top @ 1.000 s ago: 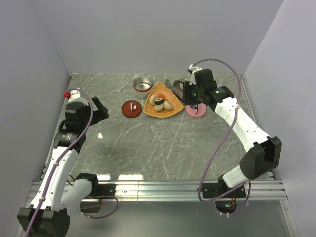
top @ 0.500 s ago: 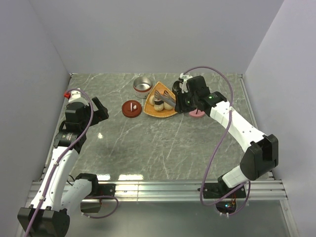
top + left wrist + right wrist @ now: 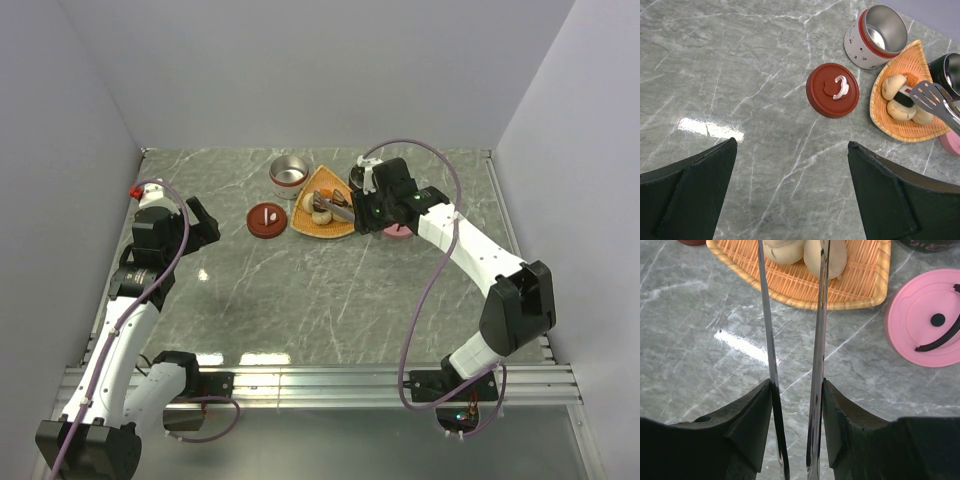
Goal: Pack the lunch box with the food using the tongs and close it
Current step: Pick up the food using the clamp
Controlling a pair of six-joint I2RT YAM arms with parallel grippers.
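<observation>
My right gripper pinched the thin tongs by both arms, tips apart over the food: likely soft, light lumps, best squeezed gently mid-body. My left gripper hung spread.

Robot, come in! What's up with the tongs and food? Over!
Left gripper open, empty. Right gripper shut on the tongs, tips over the food on the tray. Nothing in the way.

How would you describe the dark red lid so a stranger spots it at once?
On the grey marble table, find the orange woven fan-shaped tray at the far middle. Just left of it in the top view lies the round dark red lid. Its white loop handle sets it apart from the black-handled pink round lid right of the tray.
</observation>
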